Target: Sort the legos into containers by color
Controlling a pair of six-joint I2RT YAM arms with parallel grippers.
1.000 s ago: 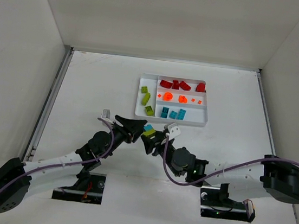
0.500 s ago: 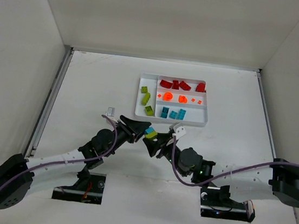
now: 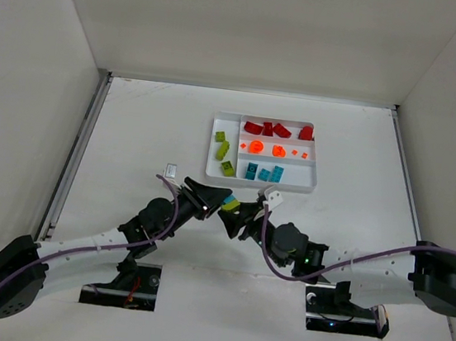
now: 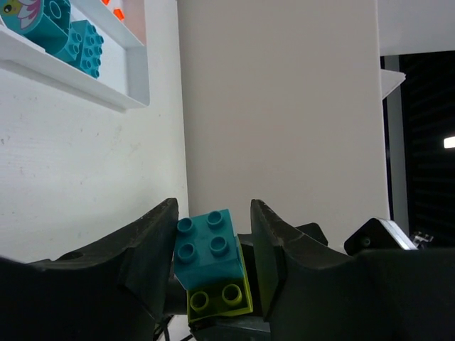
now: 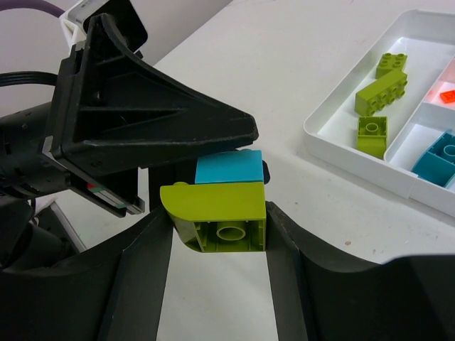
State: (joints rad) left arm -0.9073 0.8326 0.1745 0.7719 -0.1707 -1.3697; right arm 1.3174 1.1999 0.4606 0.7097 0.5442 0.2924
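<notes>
Closing left jaws around teal brick [image 4: 206, 245], lime brick [image 5: 222, 209] in right jaws; joined pair bridging both arms, tray [image 3: 211, 148] just beyond.

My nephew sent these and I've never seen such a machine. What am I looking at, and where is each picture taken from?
These are two robot arms bolted to a white table, each ending in a two-fingered pincer. The wide picture looks down from above and behind them. The two close-ups come from small cameras on the wrists. On the table sits a white tray with toy bricks sorted by colour: red, orange, lime, teal. Between the arms is a teal brick joined to a lime brick. The left pincer is closing around the teal one, the right pincer grips the lime one.
</notes>
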